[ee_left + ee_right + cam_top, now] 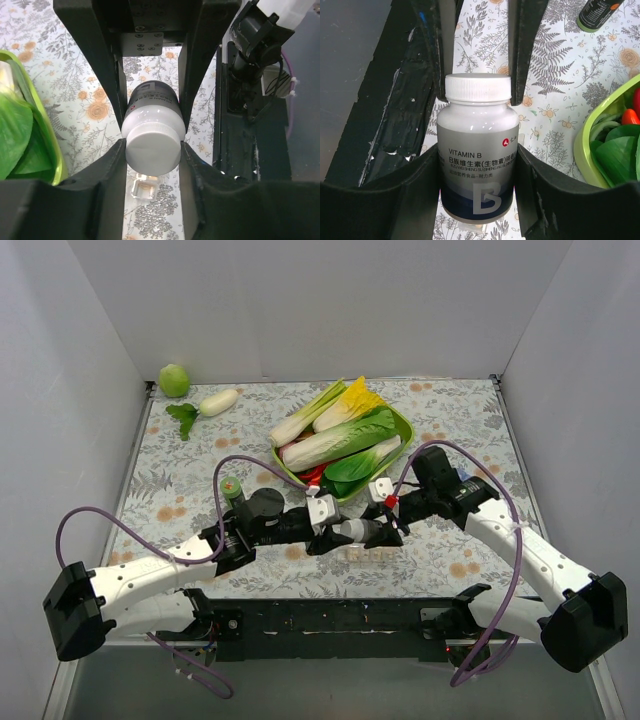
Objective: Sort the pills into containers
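Plainly, the weak spot is the grip. The left gripper (152, 150) is clamped on the white ribbed screw cap (478, 87), and the right gripper (477, 150) is clamped on the body of the grey-white plastic vitamin B bottle (152, 107), held above the table. We judge that the smooth body could turn in the right pads if the cap is twisted, so the cap would stay on. Once the cap is off, the bottle lying near level could spill pills across the floral cloth. The containers (142, 190), a translucent whitish plastic strip of square compartments, lie on the table right under the cap. The compartments we see look empty.
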You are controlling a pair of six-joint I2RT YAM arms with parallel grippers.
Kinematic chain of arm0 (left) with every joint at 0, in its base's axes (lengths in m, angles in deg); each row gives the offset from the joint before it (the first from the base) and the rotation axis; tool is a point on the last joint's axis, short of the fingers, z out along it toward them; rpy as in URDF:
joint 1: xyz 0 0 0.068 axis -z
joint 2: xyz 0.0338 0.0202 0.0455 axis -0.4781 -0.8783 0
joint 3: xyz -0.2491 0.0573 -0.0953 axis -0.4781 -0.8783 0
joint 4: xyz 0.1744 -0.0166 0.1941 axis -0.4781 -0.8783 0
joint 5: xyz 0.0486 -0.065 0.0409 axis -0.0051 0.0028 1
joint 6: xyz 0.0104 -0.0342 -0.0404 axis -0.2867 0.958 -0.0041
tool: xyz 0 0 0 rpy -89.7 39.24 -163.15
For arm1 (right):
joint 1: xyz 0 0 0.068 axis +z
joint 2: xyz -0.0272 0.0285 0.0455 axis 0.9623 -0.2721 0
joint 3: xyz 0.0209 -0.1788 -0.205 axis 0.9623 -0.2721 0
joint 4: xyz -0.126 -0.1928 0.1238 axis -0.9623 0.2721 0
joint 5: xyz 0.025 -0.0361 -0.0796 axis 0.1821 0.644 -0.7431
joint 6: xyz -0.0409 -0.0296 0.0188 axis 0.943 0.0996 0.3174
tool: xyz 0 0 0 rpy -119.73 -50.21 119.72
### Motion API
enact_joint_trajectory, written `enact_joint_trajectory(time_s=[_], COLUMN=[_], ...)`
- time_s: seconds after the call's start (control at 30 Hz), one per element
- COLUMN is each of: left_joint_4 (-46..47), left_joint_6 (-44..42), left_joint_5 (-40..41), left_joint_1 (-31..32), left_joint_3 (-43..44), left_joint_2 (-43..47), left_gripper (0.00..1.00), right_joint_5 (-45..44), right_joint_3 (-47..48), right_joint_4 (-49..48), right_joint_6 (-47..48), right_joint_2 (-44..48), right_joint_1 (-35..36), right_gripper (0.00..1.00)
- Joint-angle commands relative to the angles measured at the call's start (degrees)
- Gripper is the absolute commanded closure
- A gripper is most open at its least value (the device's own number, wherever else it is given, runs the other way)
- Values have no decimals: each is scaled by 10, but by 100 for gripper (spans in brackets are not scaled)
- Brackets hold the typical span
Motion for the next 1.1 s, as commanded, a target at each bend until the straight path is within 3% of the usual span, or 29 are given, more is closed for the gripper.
enact_joint_trajectory(time_s=[0.0, 0.1, 0.27, 0.5, 0.63, 0.67, 0.73, 0.8, 0.83, 0.97, 1.03, 1.07], left_joint_4=[-8, -29, -54, -162, -229, -229, -190, -130, -124, -174, -180, -179], left_joint_6=[55, 142, 385, 710, 889, 915, 959, 965, 951, 843, 783, 709], left_joint_5=[4, 33, 98, 177, 144, 125, 84, 56, 53, 56, 58, 54], left_joint_1=[2, 2, -17, -53, -81, -84, -88, -88, -88, -93, -97, -99], left_joint_3=[29, 41, 43, 55, 86, 87, 78, 73, 79, 109, 102, 83], left_joint_2=[-3, -16, -21, -2, -31, -32, -33, -26, -25, -16, 6, 17], left_gripper=[100, 100, 100, 100, 100, 90, 60, 50, 37, 15, 14, 11], right_joint_5=[-3, -36, -80, -105, -109, -109, -107, -106, -104, -98, -91, -88], right_joint_3=[-5, -10, -18, -25, -28, -27, -30, -32, -34, -39, -40, -40], right_joint_4=[-29, -41, -70, -89, -95, -95, -97, -97, -97, -97, -97, -93], right_joint_6=[-14, -32, -60, -82, -90, -91, -91, -92, -93, -93, -91, -90], right_joint_2=[13, 18, 26, 29, 30, 29, 31, 33, 33, 38, 40, 41], right_joint_1=[2, 2, 1, -3, -4, -4, -4, -5, -5, -8, -11, -13], right_gripper=[98, 99, 99, 99, 99, 99, 99, 99, 99, 99, 99, 99])
